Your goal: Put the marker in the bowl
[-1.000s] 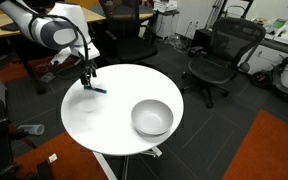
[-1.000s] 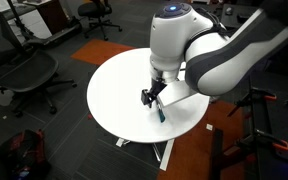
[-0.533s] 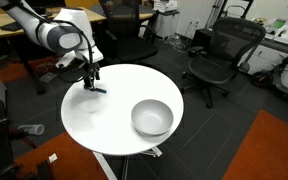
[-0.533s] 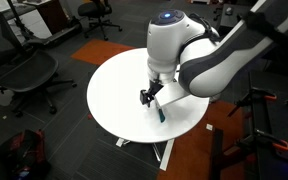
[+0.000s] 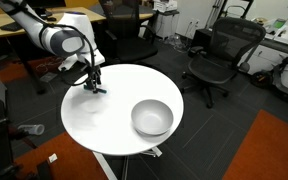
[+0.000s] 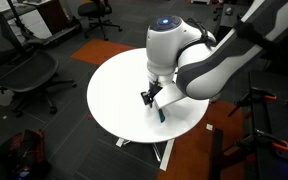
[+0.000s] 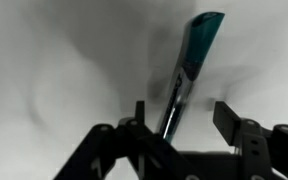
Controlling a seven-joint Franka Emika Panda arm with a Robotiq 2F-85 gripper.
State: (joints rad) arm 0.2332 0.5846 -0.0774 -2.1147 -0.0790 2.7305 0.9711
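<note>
White table (image 5: 104, 130) — marker (image 7: 189, 65) beneath hand (image 5: 90, 84), bowl (image 5: 152, 118) well apart.

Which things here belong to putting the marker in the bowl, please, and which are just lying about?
Job: marker; bowl; gripper; round white table.
Lying about: black office chair; orange floor patch.

No text, label, brand, number or sign is legible in any view.
</note>
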